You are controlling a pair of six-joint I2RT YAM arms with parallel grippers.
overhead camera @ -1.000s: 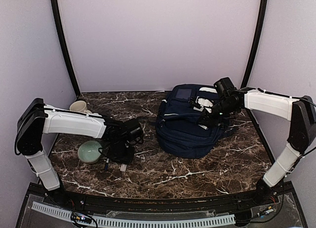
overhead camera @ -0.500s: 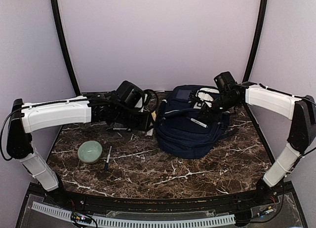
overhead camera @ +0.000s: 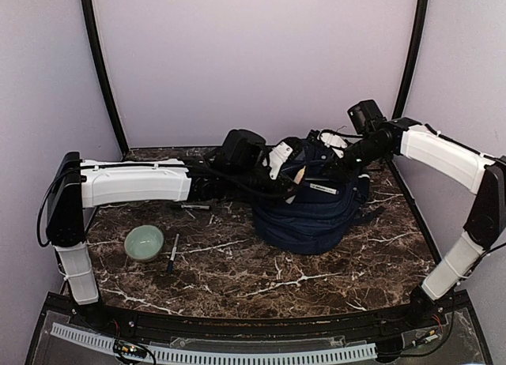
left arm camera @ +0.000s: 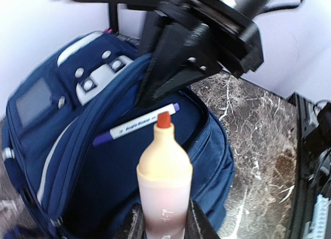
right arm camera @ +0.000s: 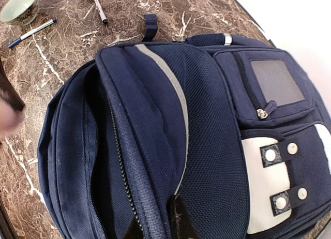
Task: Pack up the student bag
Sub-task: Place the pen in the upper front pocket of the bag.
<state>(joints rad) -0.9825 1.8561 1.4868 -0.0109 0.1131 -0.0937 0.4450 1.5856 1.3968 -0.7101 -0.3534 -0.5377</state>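
Bench: dk-brown marble-look top, white veins, below fingers. Walls: plain pale lilac-white panels, beyond & either side of fingers. Black curved corner poles, 2 pcs. Light: even, soft.

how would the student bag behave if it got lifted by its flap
Likely floppy: the student bag is soft fabric, and its flap folds where the right end effector pinches its edge. It probably won't roll or tip, since it lies flat and wide on the table.
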